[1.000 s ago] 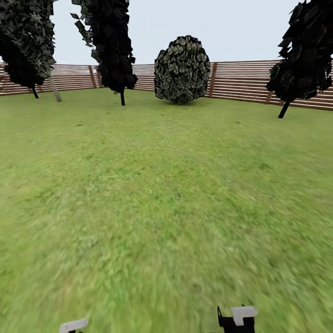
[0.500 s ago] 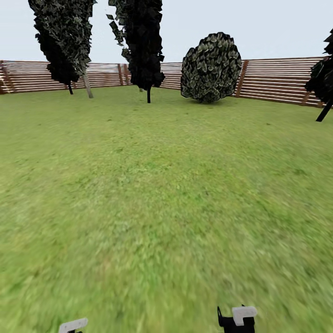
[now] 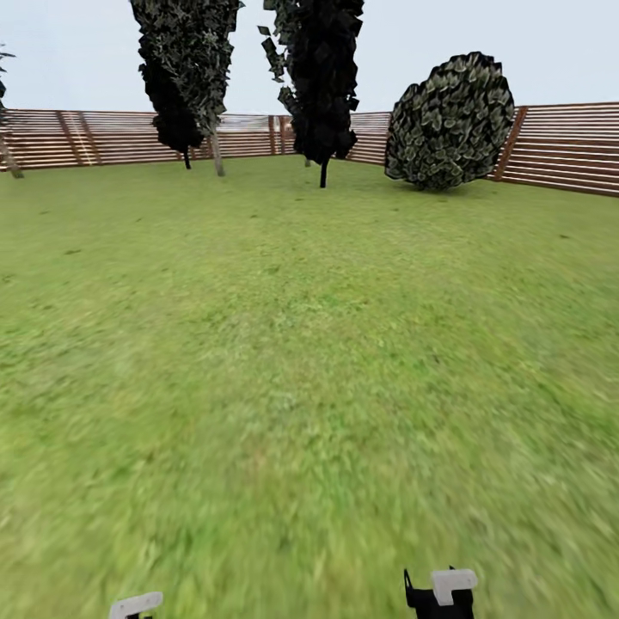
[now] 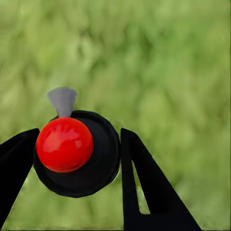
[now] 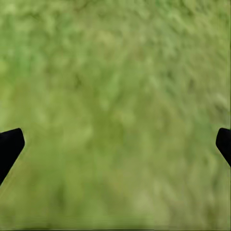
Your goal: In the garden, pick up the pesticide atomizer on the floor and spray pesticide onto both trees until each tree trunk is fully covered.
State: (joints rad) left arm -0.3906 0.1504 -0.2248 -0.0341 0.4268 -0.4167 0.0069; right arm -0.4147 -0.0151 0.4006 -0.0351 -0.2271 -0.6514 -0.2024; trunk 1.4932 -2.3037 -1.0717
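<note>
The pesticide atomizer [image 4: 94, 166] is a black round bottle with a red top and a small grey nozzle. It sits between the two black fingers of my left gripper [image 4: 79, 134], which is shut on it above the grass. My right gripper [image 5: 119, 135] is open, its fingertips wide apart with bare lawn between them. Far off at the back left of the garden stands a tree [image 3: 193, 47] with a ragged dark-green crown and a thin pale tree trunk [image 3: 217, 156]. Another pale leaning trunk [image 3: 10, 160] shows at the left edge. The floor of concrete paving is out of view.
A green lawn [image 3: 301, 344] stretches ahead to a brown slat fence [image 3: 94, 136]. A black narrow conifer [image 3: 322, 77] and a round leafy bush [image 3: 451, 120] stand near the fence. Pieces of my two arms [image 3: 136, 604] [image 3: 440, 591] show at the bottom edge.
The whole head view has shifted to the right, so the camera has turned left. The conifer at the far right has left the view. Both arms keep their place.
</note>
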